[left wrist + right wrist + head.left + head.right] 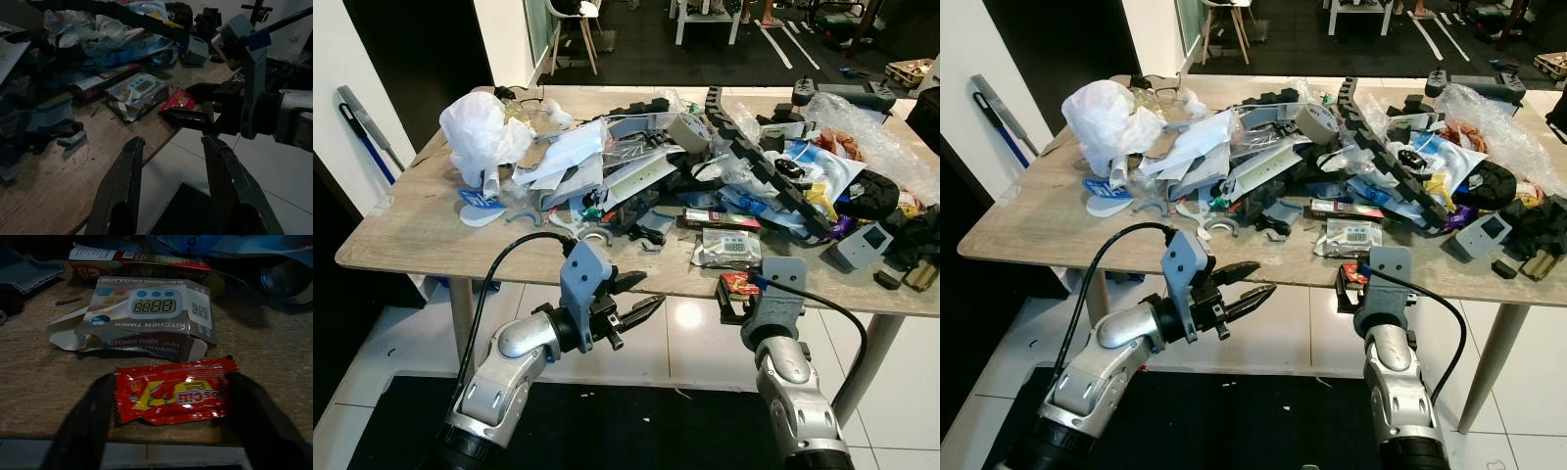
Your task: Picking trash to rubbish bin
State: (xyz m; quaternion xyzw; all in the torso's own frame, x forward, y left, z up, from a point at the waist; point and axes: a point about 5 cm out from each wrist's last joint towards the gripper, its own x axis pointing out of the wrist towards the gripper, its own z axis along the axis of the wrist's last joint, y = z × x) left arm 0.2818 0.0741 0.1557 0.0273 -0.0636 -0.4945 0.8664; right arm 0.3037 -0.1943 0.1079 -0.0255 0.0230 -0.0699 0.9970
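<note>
Right gripper (171, 401) stood open, one finger at each end of the red sauce sachet (173, 391), which lay at the table (401, 245) edge just before the kitchen timer box (146, 318). Your best close was level and gentle. Left gripper (641, 304), open, hung in front of that edge.

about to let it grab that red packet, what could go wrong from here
The red sauce packet lies flat at the very edge of the table, with the right gripper open, one finger either side. Closing may nudge it off onto the floor. The flat packet may also slip free rather than be gripped. The torn kitchen timer box lies just behind it, so reaching too deep could push it.
</note>
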